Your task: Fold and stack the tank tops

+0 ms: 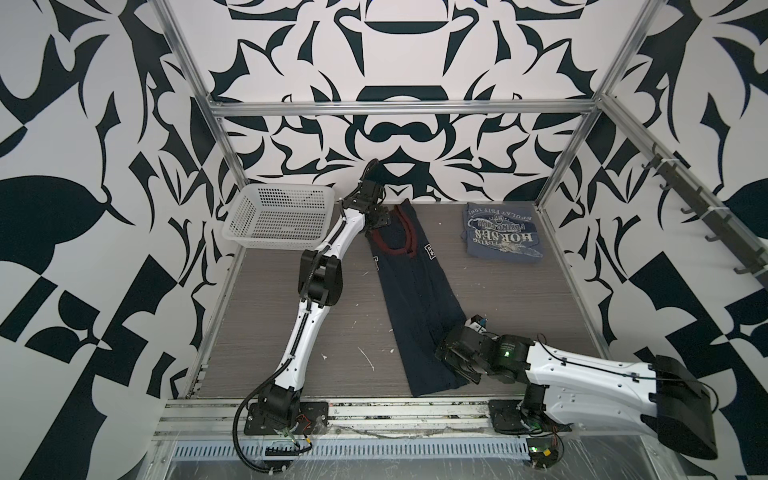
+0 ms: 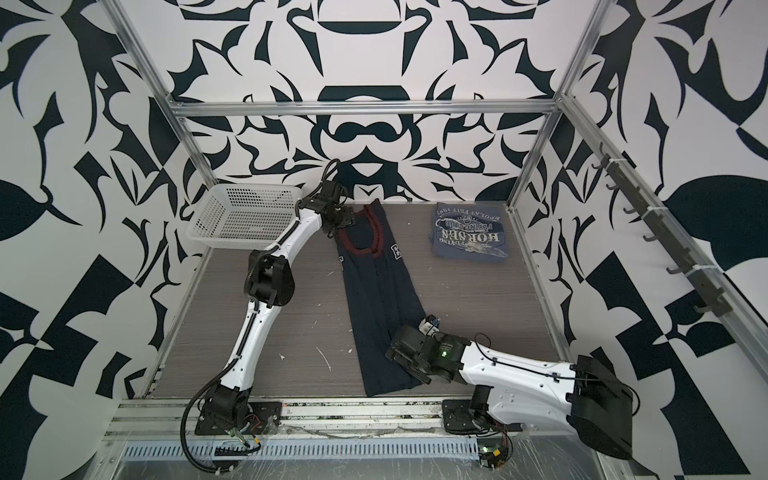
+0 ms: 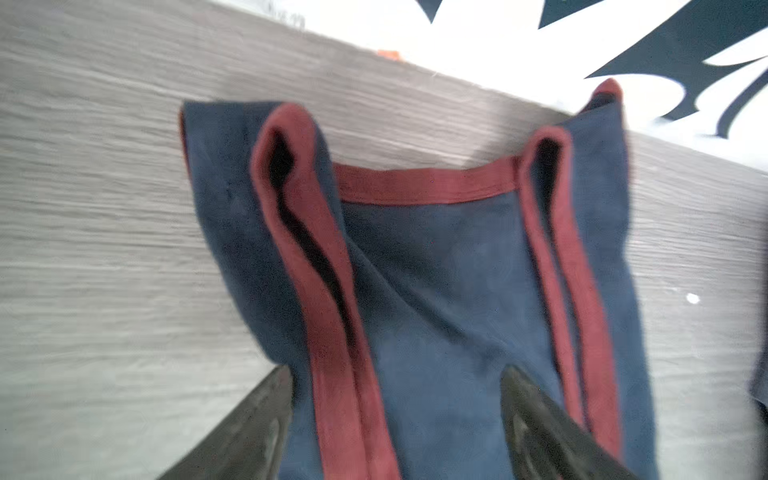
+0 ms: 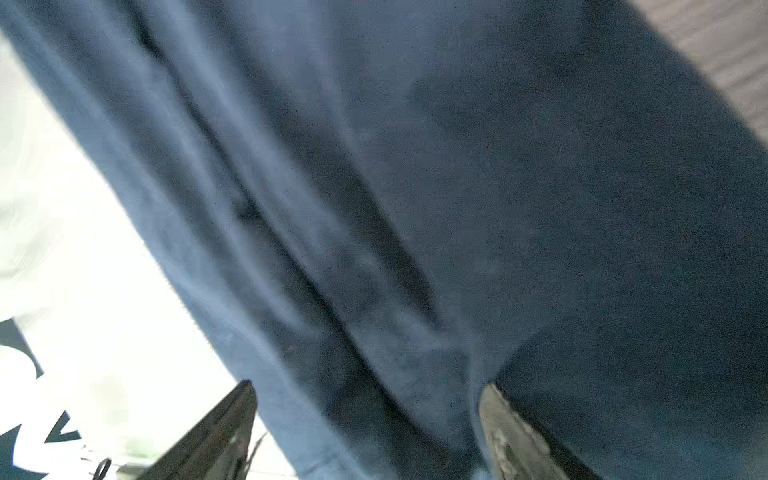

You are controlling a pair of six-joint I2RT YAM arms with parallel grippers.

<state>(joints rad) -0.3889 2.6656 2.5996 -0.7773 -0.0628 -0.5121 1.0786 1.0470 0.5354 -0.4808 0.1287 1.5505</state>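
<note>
The navy top (image 1: 419, 299) lies in a long, narrow strip down the middle of the table (image 1: 519, 299), straps at the far end. The grey top (image 1: 500, 235) sits folded in the far right corner, well apart from the basket (image 1: 286, 186) at far left. The left claw (image 3: 397, 374) stands apart, straddling the red-trimmed strap end, and the right claw (image 4: 370, 386) stands apart over the cloth at the near hem end.

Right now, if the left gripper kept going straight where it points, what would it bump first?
Probably the dark navy tank top: the left gripper, jaws open, points at its red-trimmed strap end. Beyond it come the table and the patterned wall, though depth is unclear.
</note>
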